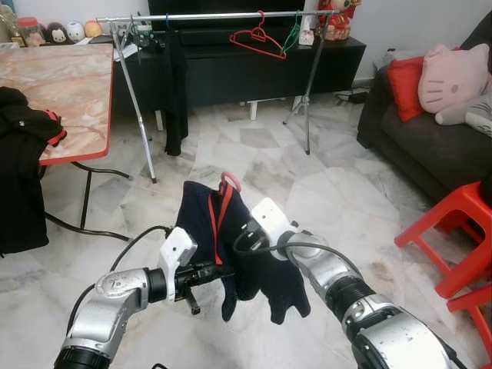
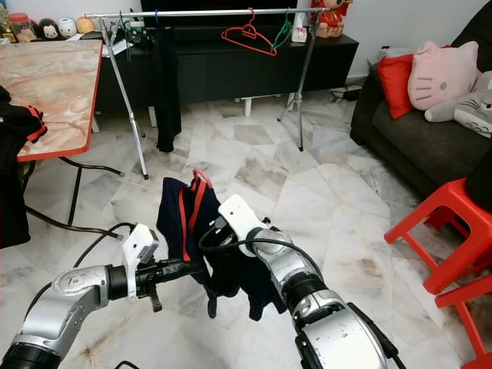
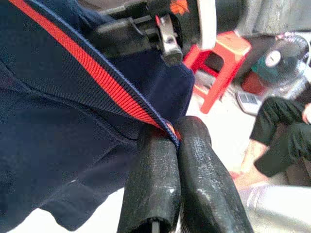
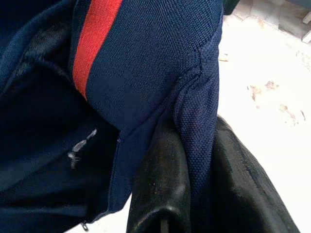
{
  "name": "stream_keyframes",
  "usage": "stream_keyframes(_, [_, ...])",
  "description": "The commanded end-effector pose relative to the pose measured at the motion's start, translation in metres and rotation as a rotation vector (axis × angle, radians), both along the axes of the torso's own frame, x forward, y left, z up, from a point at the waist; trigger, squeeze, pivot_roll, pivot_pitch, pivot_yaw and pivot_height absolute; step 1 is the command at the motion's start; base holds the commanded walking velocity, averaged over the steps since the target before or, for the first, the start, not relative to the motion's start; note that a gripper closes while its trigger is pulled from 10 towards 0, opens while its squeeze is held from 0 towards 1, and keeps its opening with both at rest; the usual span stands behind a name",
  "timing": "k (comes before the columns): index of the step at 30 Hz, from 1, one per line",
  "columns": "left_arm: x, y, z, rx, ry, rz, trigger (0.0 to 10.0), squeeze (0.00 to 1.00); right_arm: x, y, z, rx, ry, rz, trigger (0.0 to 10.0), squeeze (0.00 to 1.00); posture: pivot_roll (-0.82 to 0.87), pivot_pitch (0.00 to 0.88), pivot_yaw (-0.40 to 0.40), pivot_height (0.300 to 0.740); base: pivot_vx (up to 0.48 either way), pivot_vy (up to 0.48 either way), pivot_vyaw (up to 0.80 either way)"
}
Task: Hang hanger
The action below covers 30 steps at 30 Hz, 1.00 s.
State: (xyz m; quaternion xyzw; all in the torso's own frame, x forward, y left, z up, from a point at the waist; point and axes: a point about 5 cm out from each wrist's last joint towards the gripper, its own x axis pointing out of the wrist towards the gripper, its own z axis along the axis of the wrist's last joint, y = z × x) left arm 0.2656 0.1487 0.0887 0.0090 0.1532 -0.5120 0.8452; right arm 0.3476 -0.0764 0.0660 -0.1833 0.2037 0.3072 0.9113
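Navy garment: dark blue jacket [image 1: 231,246] with red stripe, draped on a red hanger [image 1: 230,182], hook poking up above the collar; held up in front of the robot, over the marble floor [image 1: 323,192].
Left pincer: left pincer [image 1: 209,270] clenched on the jacket's red-striped edge, wrist view showed both fingers [image 3: 160,184] pressed together on fabric.
Right pincer: right pincer [image 1: 244,232] clamped on a navy fold, cloth pinched between its fingers [image 4: 165,179].
Key relation: clothes rail [image 1: 223,16] lay straight ahead and well apart from the hanger, higher than the hook; rail's long axis ran left-right across the view. Right arm sat higher on the garment, nearer the hook.
On rail: black garment [image 1: 174,84] hanging toward the left end, empty red hanger [image 1: 260,40] and a green one [image 1: 292,34] toward the right; open stretch between them.
Judgement: robot likely needed to walk closer, lift, hook onto that gap.
Surroundings: bench [image 1: 65,84] with marble-pattern top on left, black clothes [image 1: 23,161] draped over its edge; sofa [image 1: 430,146] with pink cushion [image 1: 453,77] right; red stool [image 1: 453,231] near right.
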Motion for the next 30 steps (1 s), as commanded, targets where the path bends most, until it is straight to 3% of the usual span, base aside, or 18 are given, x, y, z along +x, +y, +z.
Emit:
stream_keyframes(1, [-0.004, -0.006, 0.001, 0.02, 0.001, -0.04, 9.9, 0.0, 0.007, 0.0, 0.011, 0.036, -0.045, -0.024, 0.0, 0.0, 0.04, 0.0, -0.073, 0.74, 0.0, 0.0, 0.0])
stream_keyframes(8, [-0.008, -0.003, 0.004, 0.009, 0.023, -0.042, 10.0, 0.03, 0.007, 0.001, 0.012, 0.052, -0.062, -0.021, 0.0, 0.0, 0.05, 0.0, -0.075, 0.74, 0.0, 0.0, 0.0])
stream_keyframes(9, [-0.009, -0.002, 0.003, 0.012, 0.027, -0.041, 10.0, 0.97, 0.007, 0.001, 0.012, 0.052, -0.065, -0.023, 0.0, 0.0, 0.05, 0.0, -0.075, 0.74, 0.0, 0.0, 0.0])
stream_keyframes(22, [-0.013, -0.002, 0.005, 0.015, 0.04, -0.057, 10.0, 1.0, 0.008, 0.002, 0.013, 0.074, -0.084, -0.026, 0.0, 0.0, 0.06, 0.0, -0.074, 0.74, 0.0, 0.0, 0.0])
stream_keyframes(30, [-0.007, 0.013, 0.011, 0.03, 0.011, 0.014, 10.0, 1.0, 0.005, -0.011, 0.016, 0.034, -0.095, 0.155, 0.0, 0.0, 0.06, 0.0, -0.074, 0.74, 0.0, 0.0, 0.0])
